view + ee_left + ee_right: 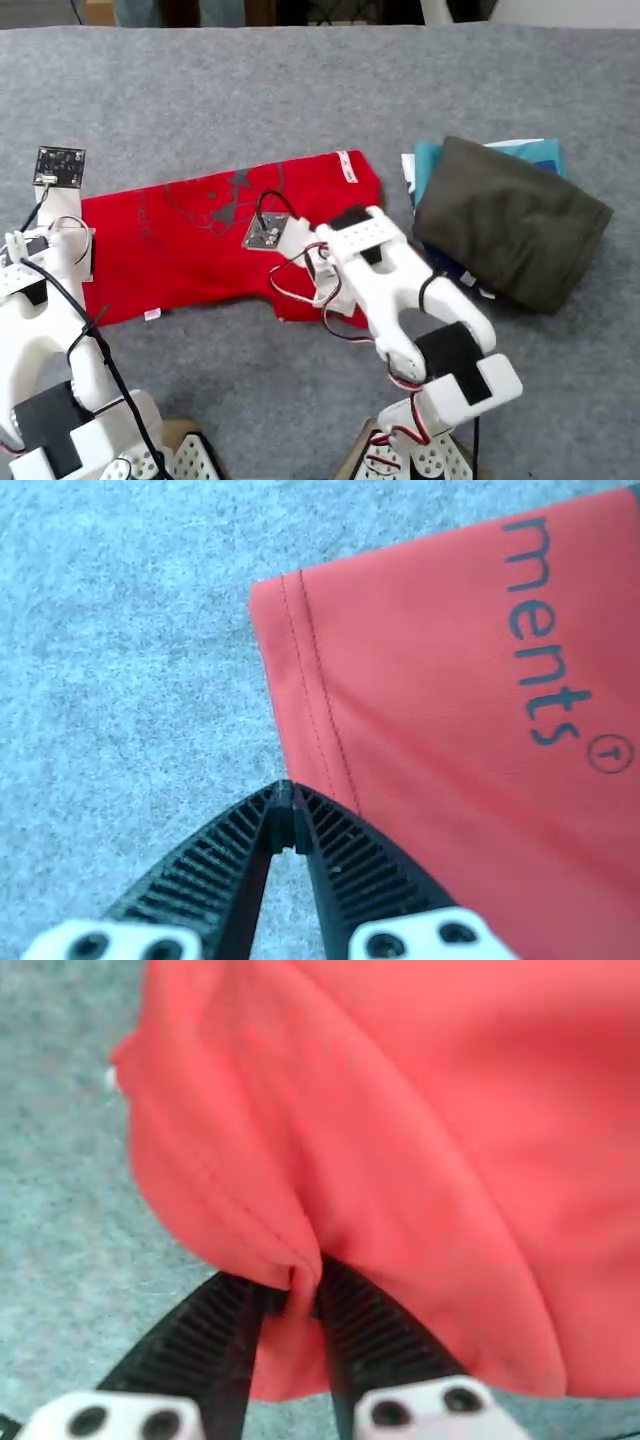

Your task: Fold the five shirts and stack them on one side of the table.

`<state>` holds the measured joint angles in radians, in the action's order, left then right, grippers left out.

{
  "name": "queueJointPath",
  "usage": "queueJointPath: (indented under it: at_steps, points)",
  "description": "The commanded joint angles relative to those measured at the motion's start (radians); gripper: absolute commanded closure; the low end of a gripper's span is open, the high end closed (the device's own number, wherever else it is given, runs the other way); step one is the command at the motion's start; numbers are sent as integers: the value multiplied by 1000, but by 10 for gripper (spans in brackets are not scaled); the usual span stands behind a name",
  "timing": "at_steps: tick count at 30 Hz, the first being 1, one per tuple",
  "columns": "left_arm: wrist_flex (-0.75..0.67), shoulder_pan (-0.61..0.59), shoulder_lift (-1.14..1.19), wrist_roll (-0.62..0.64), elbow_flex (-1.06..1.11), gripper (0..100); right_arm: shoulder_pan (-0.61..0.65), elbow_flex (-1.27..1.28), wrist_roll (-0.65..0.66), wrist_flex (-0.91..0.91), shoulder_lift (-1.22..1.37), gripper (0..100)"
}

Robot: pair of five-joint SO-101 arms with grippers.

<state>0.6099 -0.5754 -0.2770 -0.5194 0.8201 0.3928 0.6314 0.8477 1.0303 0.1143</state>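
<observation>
High view: on the left side of the grey felt-covered table (300, 90), the white left arm (40, 300) stands at the left end of a red cloth shirt with dark print (200, 250). The shirt lies flat as a long band across the middle of the table, with a small white tag (152, 314) at its near edge and a white label (346, 166) near its far right corner. The white right arm (380, 270) leans over the shirt's right part, near its front edge. To the right of the shirt, across a narrow strip of bare felt, sits a stack of folded shirts: a dark olive folded shirt (505, 225) lies on top, and teal and blue cloth (432, 158) shows beneath it at the far side.

In the left wrist view, the left gripper (283, 805) has its black ribbed fingers (220, 865) pressed together. Their tips meet right at the stitched hem of the red shirt (450, 710), close to its corner. Whether any cloth is caught between them cannot be told.

In the right wrist view, the right gripper (305, 1295) pinches a raised fold of the red shirt (420, 1140) along a seam. The cloth bunches up between the black fingers (365, 1340) and drapes over them.
</observation>
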Motion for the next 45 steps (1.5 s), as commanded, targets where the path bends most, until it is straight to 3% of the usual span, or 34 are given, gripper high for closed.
queueJointPath:
  at_steps: [1, 15, 26, 34, 40, 45]
  points:
    - [6, -10, -32, 12, -42, 971, -12, -58, 8, 20, 41, 984]
    - [5, -10, -32, 12, -45, 971, -15, -486, 17, 410, 68, 984]
    - [2, -4, -32, 12, -47, 971, -20, -1191, 170, 729, 501, 984]
    - [5, -4, -32, 12, -42, 971, -28, -1620, 193, 730, 805, 984]
    - [5, -2, -32, 12, -41, 971, -25, -1790, 193, 730, 909, 975]
    - [5, -2, -32, 9, -39, 971, -28, -1811, 190, 733, 915, 798]
